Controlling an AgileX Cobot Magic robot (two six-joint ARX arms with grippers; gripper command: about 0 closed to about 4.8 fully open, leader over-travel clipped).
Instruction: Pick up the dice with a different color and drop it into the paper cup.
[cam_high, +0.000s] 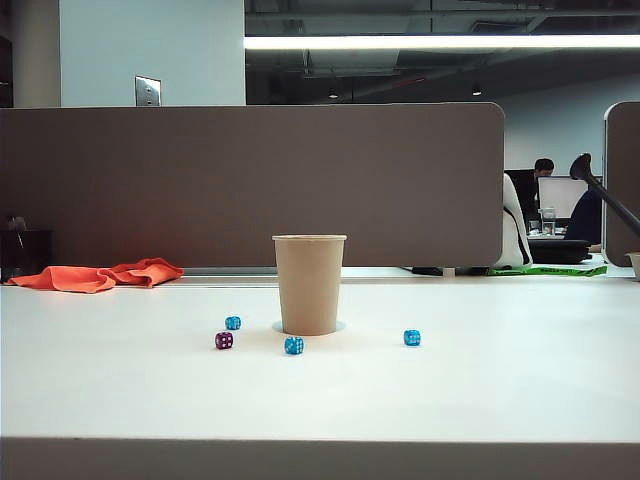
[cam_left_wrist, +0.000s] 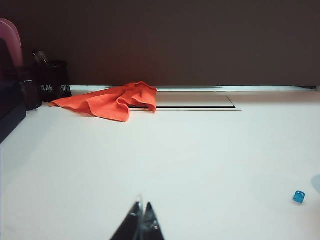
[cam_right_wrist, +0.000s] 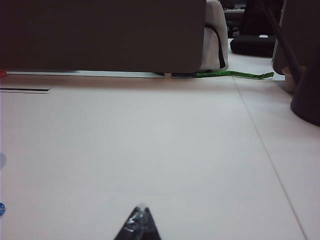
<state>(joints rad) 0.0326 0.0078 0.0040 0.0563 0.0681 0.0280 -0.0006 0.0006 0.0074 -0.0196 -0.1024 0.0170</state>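
Observation:
A tan paper cup (cam_high: 309, 284) stands upright in the middle of the white table (cam_high: 500, 390). The purple die (cam_high: 224, 340) lies left of and in front of the cup. Three blue dice lie around it: one (cam_high: 233, 323) just behind the purple die, one (cam_high: 294, 345) in front of the cup, one (cam_high: 412, 338) to its right. Neither arm shows in the exterior view. My left gripper (cam_left_wrist: 141, 206) is shut and empty, well above bare table, with a blue die (cam_left_wrist: 299, 196) far off to its side. My right gripper (cam_right_wrist: 142, 210) is shut and empty too.
An orange cloth (cam_high: 100, 275) lies at the back left of the table near a grey partition (cam_high: 250, 180). A dark pen holder (cam_left_wrist: 54, 80) stands beside the cloth. A green strip (cam_right_wrist: 235, 75) and a dark object (cam_right_wrist: 306, 95) sit at the far right.

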